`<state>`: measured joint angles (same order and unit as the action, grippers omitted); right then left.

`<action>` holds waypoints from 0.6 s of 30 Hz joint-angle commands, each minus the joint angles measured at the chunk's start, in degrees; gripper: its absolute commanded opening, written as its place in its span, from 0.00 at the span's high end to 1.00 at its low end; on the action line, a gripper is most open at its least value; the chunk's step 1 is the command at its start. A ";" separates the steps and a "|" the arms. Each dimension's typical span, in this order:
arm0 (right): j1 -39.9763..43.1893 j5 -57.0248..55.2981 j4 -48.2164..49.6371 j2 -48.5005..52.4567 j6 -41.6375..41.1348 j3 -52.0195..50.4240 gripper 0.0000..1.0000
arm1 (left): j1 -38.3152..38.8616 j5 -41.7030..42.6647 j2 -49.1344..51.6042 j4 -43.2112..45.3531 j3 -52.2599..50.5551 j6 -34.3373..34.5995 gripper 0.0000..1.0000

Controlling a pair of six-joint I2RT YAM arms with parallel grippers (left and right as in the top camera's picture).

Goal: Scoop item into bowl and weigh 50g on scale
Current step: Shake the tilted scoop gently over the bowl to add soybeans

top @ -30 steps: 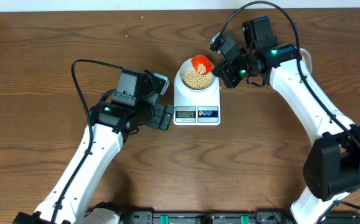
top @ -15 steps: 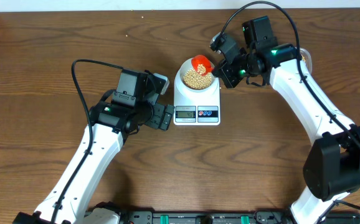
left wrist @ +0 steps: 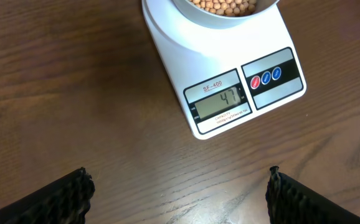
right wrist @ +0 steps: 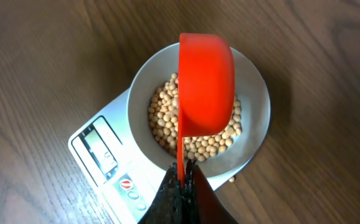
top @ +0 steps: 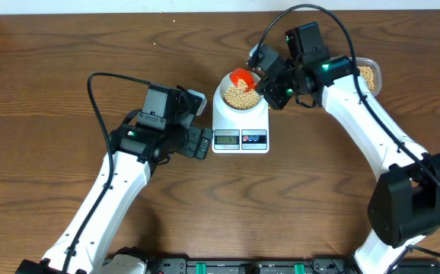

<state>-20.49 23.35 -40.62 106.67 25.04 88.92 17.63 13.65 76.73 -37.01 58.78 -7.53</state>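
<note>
Beans [right wrist: 162,121] piled in bowl [right wrist: 258,93] on scale [left wrist: 177,59], straight ahead of right tool [right wrist: 183,177]; right tool clamped on handle of red scoop [right wrist: 205,78], scoop tipped over bowl; display [left wrist: 222,101] reading 47; left tool [left wrist: 179,183] spread wide, empty, above surface [left wrist: 74,93], scale just beyond fingertips.

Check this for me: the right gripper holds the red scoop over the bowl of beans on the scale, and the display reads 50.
Not quite. The display reads 47, not 50, as the left wrist view shows. The rest holds: the right gripper holds the red scoop over the bowl of beans on the scale.
</note>
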 commanded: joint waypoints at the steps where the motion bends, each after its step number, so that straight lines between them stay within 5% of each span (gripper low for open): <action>1: -0.20 -0.52 0.35 -1.25 1.16 1.18 0.99 | -0.20 0.48 0.11 0.00 -0.24 -0.17 0.09; 18: 0.33 5.77 0.22 -1.25 -6.12 1.18 0.99 | -0.20 0.48 0.11 0.02 -0.24 -0.17 0.09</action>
<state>-20.49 27.35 -40.45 106.67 20.97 88.92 17.63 13.65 76.73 -37.01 58.78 -7.53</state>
